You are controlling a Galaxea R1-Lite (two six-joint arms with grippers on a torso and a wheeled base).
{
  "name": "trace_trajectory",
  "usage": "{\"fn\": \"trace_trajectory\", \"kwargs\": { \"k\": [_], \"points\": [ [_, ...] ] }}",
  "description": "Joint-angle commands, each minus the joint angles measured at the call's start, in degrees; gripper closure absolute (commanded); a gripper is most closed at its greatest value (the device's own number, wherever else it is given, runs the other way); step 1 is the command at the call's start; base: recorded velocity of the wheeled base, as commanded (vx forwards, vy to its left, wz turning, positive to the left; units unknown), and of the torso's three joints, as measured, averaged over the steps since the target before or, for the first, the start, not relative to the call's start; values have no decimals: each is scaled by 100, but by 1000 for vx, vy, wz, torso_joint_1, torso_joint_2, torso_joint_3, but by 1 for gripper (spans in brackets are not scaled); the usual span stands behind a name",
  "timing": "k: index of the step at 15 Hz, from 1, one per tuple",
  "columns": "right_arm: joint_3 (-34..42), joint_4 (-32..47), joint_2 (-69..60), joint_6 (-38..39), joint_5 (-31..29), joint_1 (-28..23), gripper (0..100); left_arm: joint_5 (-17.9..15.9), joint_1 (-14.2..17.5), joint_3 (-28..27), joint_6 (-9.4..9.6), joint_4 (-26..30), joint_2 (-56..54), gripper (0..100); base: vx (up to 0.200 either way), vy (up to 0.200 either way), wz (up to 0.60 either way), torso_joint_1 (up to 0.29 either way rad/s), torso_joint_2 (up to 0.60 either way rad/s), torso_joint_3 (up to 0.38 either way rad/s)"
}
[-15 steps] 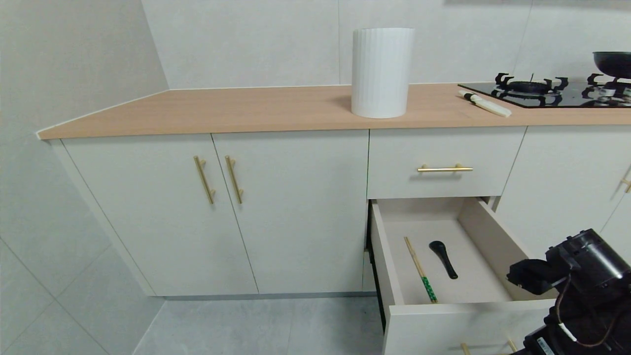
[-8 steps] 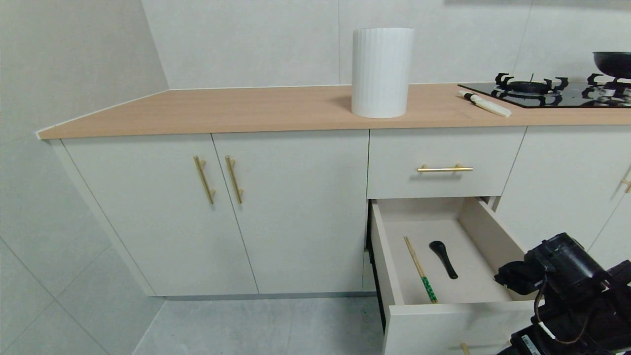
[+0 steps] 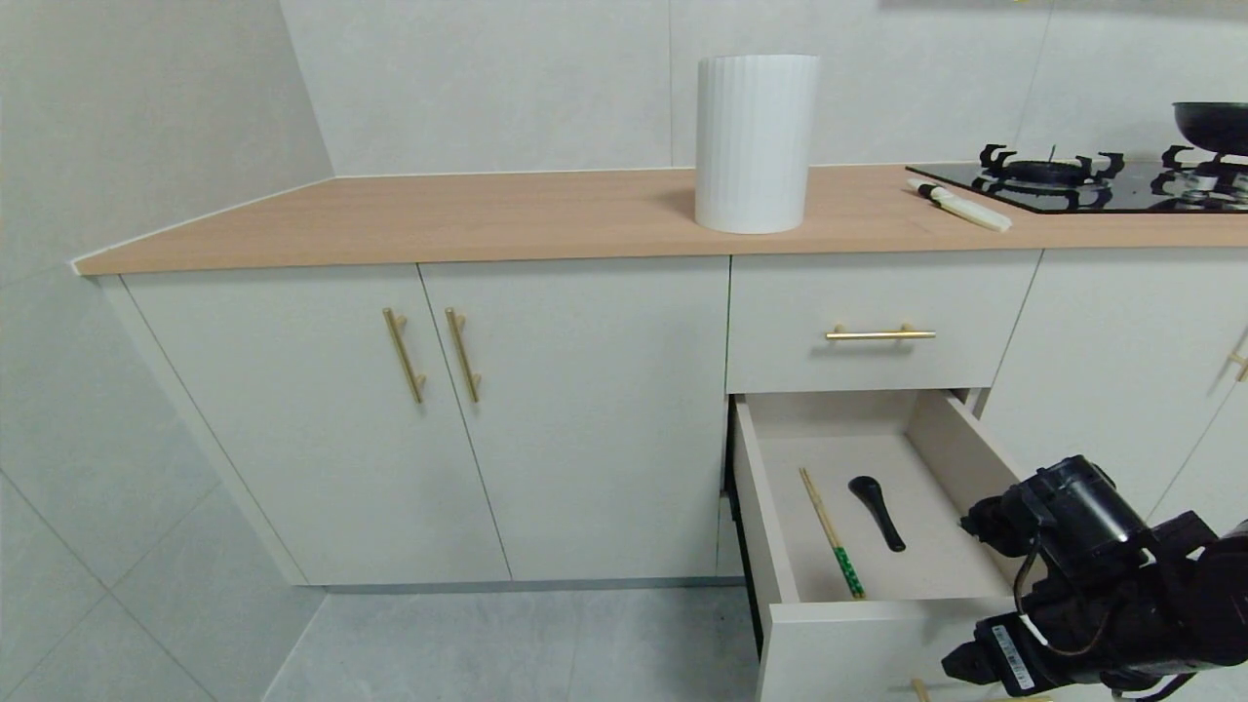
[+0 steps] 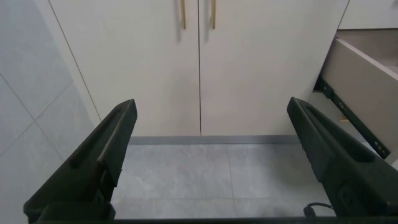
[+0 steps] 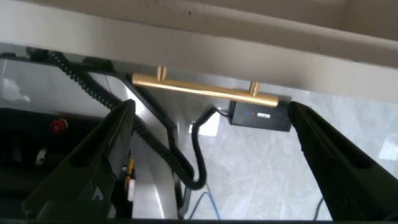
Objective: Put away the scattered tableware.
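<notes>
— Start with the chopsticks (image 3: 831, 534) and the black spoon (image 3: 877, 512): lying near each other, not touching, on the bottom of the open drawer (image 3: 756, 487). Shifted at all?
— Not at all. Different story for the right arm (image 3: 1072, 526): swung in leftward over the last second, up against the drawer front.
— Meaning?
— Probably lining up on the drawer handle (image 5: 205, 90) to push it shut. Premature, perhaps, with a knife (image 3: 958, 205) left out on the surface (image 3: 487, 214) beside the hob (image 3: 1072, 185).
— And from the wrists?
— From the right wrist, the detail lacking from above: right claw (image 5: 209, 104) spread wide, grasping nothing, handle just ahead. From the left wrist: left claw (image 4: 210, 106) likewise released and empty, held low, facing the cabinet doors (image 4: 261, 62) and the floor (image 4: 211, 174).
</notes>
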Motion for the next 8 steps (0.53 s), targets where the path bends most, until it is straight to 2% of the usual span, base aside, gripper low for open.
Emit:
{"fn": "trace_trajectory", "kwargs": {
  "k": [1,8],
  "points": [
    [3,-90,93,61,-1,-9,0,1,0,1,0,6,1,0,0,0,0,0,0,0],
    [161,-873,233,325,-71,0,0,1,0,1,0,6,1,0,0,0,0,0,0,0]
  ]
}}
